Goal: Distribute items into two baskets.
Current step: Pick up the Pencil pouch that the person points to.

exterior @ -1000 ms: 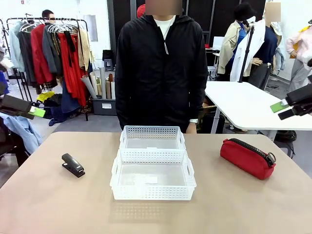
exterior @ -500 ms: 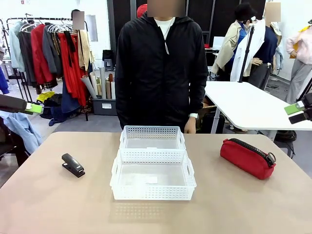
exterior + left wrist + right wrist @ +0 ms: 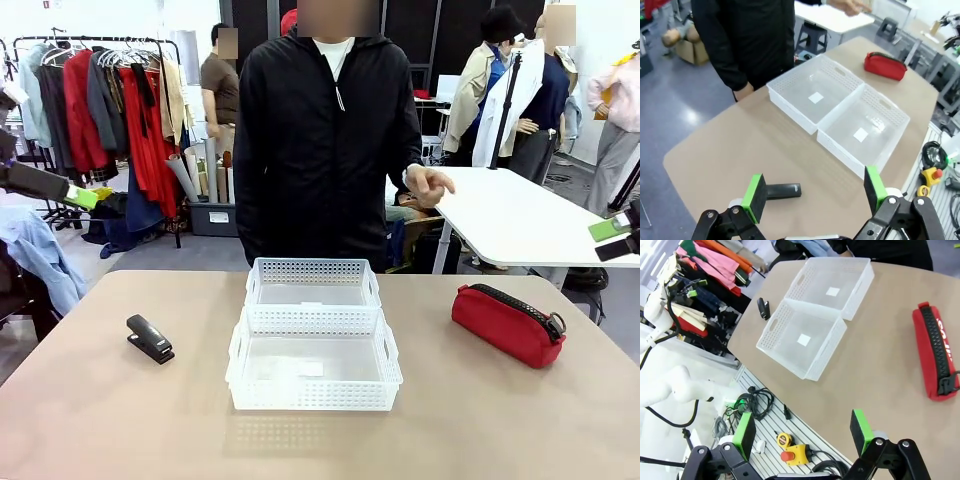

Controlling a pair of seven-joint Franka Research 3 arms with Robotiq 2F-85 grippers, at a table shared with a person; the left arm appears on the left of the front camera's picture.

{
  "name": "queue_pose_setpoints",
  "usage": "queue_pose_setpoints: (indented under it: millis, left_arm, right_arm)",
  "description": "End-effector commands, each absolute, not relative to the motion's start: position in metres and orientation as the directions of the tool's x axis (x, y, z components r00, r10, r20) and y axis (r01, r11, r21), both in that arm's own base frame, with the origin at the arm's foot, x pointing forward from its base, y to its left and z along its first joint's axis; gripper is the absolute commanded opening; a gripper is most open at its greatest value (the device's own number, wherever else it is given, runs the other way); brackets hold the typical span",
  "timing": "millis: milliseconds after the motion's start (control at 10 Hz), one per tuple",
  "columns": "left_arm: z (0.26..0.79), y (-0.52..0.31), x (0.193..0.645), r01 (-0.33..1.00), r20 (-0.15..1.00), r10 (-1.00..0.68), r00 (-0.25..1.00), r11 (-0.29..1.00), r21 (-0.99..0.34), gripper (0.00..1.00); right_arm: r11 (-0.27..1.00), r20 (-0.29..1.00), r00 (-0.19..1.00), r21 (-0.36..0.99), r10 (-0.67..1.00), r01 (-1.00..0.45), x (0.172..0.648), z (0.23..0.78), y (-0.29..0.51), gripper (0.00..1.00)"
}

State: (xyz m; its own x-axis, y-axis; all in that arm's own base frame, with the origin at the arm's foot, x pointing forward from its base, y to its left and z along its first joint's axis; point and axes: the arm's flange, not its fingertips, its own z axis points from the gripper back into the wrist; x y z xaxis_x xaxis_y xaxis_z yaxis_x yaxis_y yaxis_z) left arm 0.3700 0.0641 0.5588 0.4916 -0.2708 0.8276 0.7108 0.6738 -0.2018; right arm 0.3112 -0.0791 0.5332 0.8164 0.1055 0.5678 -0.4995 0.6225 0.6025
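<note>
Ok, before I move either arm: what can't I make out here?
Stapler: left wrist view, one end hidden behind one of the left fingers.
Pouch: right wrist view, white print on its side too slanted to read.
Label in the near basket: front view, too small to read.
Right fingers: front view, cut off by the right edge.
</note>
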Motion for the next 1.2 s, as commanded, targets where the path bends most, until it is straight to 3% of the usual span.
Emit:
queue_pose_setpoints:
  millis: [0,300,400,1100]
  left_arm:
    - [0.5623,0.07,0.3695,0.717,0.797,-0.299,0.525,0.659,-0.225,1.0]
    - [0.5532,0.0658,0.3715,0.706,0.762,-0.308,0.569,0.658,-0.261,1.0]
    - [0.5554,0.0671,0.3701,0.725,0.8,-0.306,0.516,0.653,-0.218,1.0]
    - [0.5554,0.0671,0.3701,0.725,0.8,-0.306,0.516,0.653,-0.218,1.0]
  right_arm:
    - [0.635,0.603,0.79,0.57,0.108,-0.521,0.3142,0.5339,-0.0843,1.0]
    - [0.634,0.58,0.808,0.586,0.107,-0.504,0.3114,0.5338,-0.0844,1.0]
    - [0.634,0.58,0.808,0.586,0.107,-0.504,0.3114,0.5338,-0.0844,1.0]
    - [0.634,0.58,0.808,0.586,0.107,-0.504,0.3114,0.5338,-0.0844,1.0]
